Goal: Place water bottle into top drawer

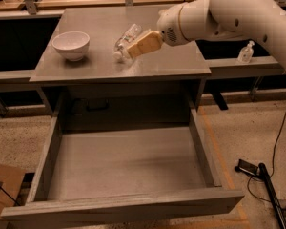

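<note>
The water bottle, clear with a white cap, lies on its side on the grey table top, right of the bowl. My gripper, with tan fingers, reaches in from the right on the white arm and sits over the bottle's near end, partly covering it. The top drawer is pulled wide open below the table and holds nothing.
A white bowl stands at the table's left. A small pump-top bottle stands on a ledge at the right. A black cable and tool lie on the floor at the right. A cardboard piece lies at the lower left.
</note>
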